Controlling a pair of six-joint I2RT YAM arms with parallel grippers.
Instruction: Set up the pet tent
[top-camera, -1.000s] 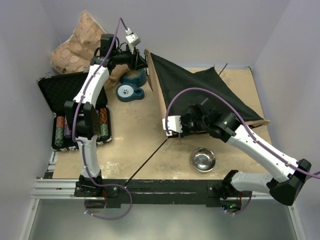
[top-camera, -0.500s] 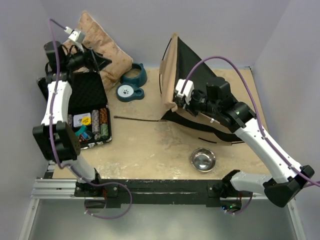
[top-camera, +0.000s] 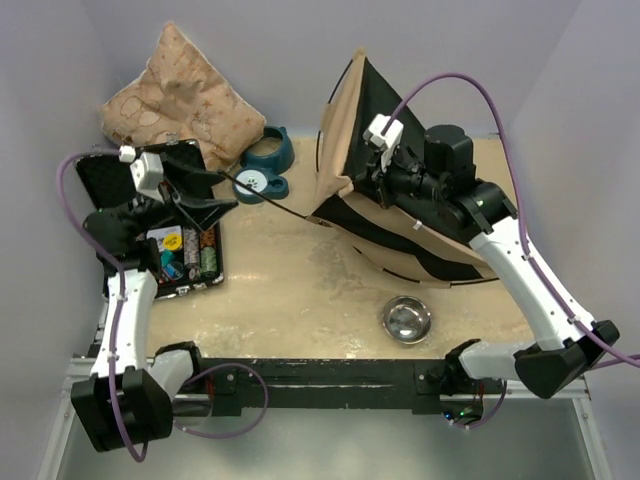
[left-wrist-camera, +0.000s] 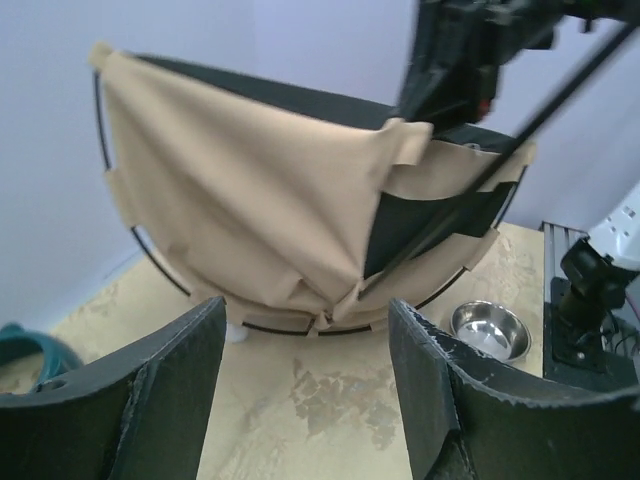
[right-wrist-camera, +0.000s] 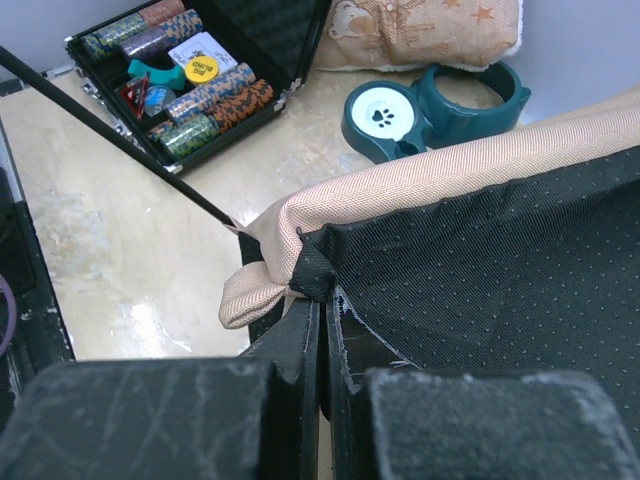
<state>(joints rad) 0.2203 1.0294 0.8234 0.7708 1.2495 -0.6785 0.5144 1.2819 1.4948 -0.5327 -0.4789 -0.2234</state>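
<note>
Tan fabric and black lining make up the pet tent (top-camera: 385, 240), which stands tilted on the table (top-camera: 300, 300), its wide hoop edge facing left in the top view. The right arm crosses over the tent there and hides its middle, and its far side cannot be seen. The right gripper (right-wrist-camera: 322, 310) is clenched on the tent's tan hem at a black corner tab. 1 thin dark pole (top-camera: 275, 203) runs out of that hem to the left. Its free end comes close to the left gripper (top-camera: 210, 195), but whether they touch cannot be told. The left gripper is released: in its wrist view the 2 fingers (left-wrist-camera: 150, 400) stand wide apart with nothing between them, and 1 of them half hides a small white shape just under the tent's lower edge.

Half a second ago the left arm reached up over the pillow (top-camera: 180, 95), left of the tent. It has since drawn back and now points at the tent from over the open chip case (top-camera: 170, 240). The pole then lay flat on the table; its free end is now raised. A full second ago the tent was already held up and tilted, but it now stands higher.

The teal pet feeder (right-wrist-camera: 430, 110), between tent and pillow, shows 1 paw print on its white disc. A yellow disc (right-wrist-camera: 200, 68) in the case bears dark print too small to read. A steel bowl (top-camera: 406, 318) sits on the near side of the tent.
</note>
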